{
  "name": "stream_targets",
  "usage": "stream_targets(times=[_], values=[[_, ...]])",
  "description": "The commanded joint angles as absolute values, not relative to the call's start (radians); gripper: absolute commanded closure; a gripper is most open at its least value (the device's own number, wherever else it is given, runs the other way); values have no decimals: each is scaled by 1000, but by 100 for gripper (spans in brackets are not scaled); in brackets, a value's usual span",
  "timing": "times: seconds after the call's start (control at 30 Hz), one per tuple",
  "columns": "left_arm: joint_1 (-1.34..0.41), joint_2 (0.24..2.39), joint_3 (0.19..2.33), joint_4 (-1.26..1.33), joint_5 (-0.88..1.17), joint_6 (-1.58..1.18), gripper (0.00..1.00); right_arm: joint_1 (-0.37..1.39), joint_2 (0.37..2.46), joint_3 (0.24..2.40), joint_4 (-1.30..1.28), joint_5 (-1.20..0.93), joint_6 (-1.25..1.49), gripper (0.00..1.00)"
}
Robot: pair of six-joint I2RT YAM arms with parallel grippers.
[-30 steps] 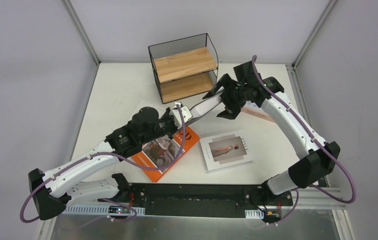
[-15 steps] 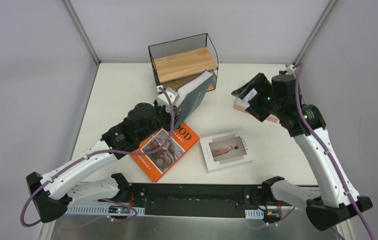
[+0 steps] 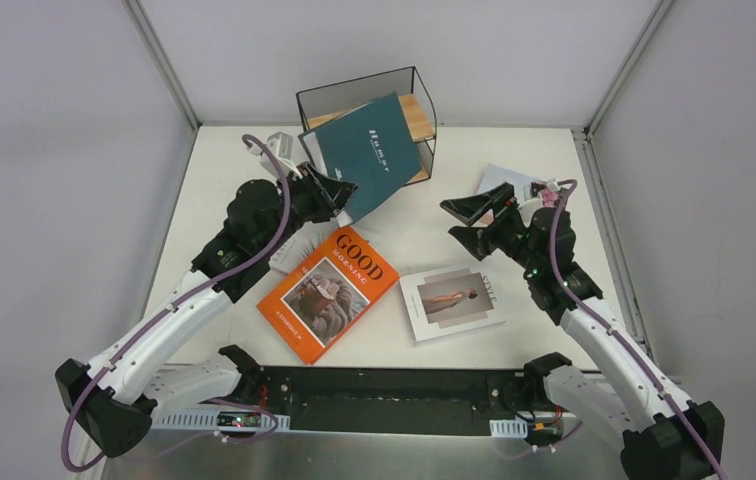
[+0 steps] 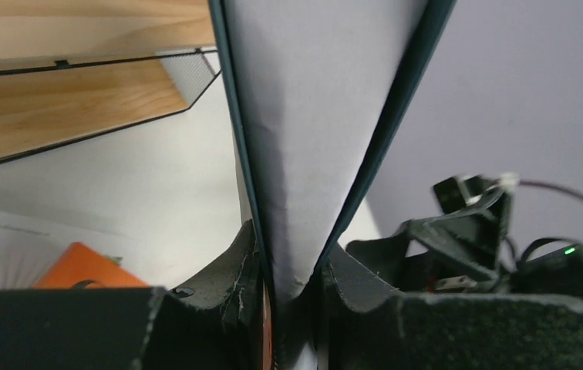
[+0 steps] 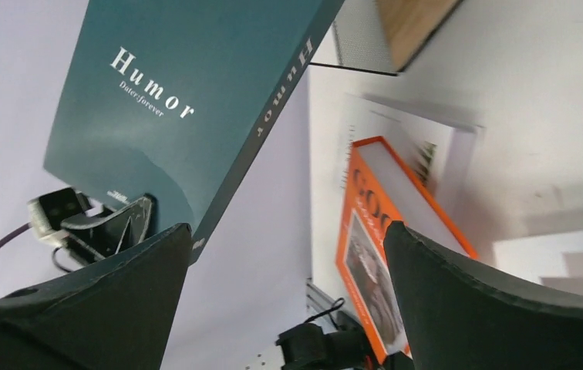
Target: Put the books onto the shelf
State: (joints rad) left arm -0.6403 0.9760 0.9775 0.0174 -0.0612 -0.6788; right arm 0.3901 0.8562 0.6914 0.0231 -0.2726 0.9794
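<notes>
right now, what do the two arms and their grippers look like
Both arms are alike: the left arm and right arm have white tubular links with black joint housings and black bases. A purple cable loops along each. The left gripper and right gripper are black, with two broad tapering fingers.

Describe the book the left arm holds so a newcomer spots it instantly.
Start at the wire-frame shelf at the back. Tilted up in front of it, pinched by the left hand, is the teal book. It alone is raised and dark, titled "Humor"; the orange book and white book lie flat.
</notes>
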Motion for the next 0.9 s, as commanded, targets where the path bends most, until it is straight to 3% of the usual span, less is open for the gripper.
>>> stream_targets(times=[0.0, 0.33, 0.87], values=[[-605, 964, 989, 244, -20, -935, 100, 388, 886, 628, 527, -377, 1128, 1], [-578, 1034, 898, 541, 89, -1197, 100, 443, 1088, 640, 953, -381, 1266, 0], [-579, 1054, 841, 662, 118, -1316, 100, 494, 1338, 754, 1181, -313, 1301, 2]])
